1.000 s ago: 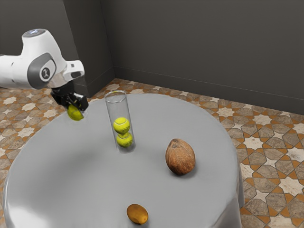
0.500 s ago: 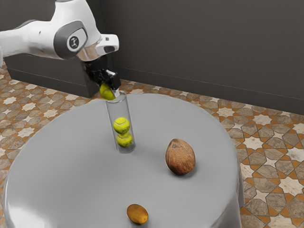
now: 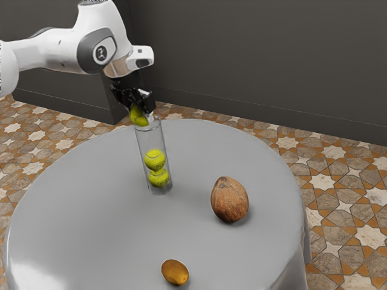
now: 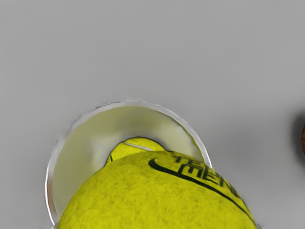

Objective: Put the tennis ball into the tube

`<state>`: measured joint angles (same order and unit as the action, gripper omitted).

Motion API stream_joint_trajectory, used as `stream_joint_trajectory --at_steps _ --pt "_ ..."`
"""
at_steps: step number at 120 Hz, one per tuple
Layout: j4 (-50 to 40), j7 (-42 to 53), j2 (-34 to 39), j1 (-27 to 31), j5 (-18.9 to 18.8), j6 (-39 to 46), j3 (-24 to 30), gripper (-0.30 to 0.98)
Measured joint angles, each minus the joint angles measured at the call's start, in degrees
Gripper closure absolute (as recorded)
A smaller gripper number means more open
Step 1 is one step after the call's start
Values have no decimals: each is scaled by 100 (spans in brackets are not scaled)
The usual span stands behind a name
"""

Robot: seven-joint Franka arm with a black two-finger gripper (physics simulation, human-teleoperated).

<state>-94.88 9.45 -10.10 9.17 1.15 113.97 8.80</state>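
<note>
Upper left of the exterior view, a white robot arm (image 3: 100, 51) holds a yellow-green tennis ball (image 3: 138, 116) gripped in its black gripper (image 3: 143, 113), at the mouth of a clear upright tube (image 3: 150, 138), left of centre. Two other balls (image 3: 155, 160) are stacked inside, low down. In the wrist view, the held ball partly covers the tube's opening. Right of centre, a brown coconut (image 3: 230, 199) rests on the grey table (image 3: 109, 211); bottom centre, a small golden-brown oval object (image 3: 175, 272)
</note>
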Motion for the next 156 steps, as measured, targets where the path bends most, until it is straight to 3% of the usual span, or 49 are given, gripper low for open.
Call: stream_joint_trajectory --at_steps 60,97,115,134,156 --pt "451 6 -418 -20 -146 -23 -18 33" --pt "459 47 -419 -60 -138 -25 -1 8" --pt "386 52 61 -21 -116 -296 37 4" --pt "-85 24 1070 -39 -104 -786 66 2" --pt "26 -133 1390 -1077 -109 -1355 -936 1"
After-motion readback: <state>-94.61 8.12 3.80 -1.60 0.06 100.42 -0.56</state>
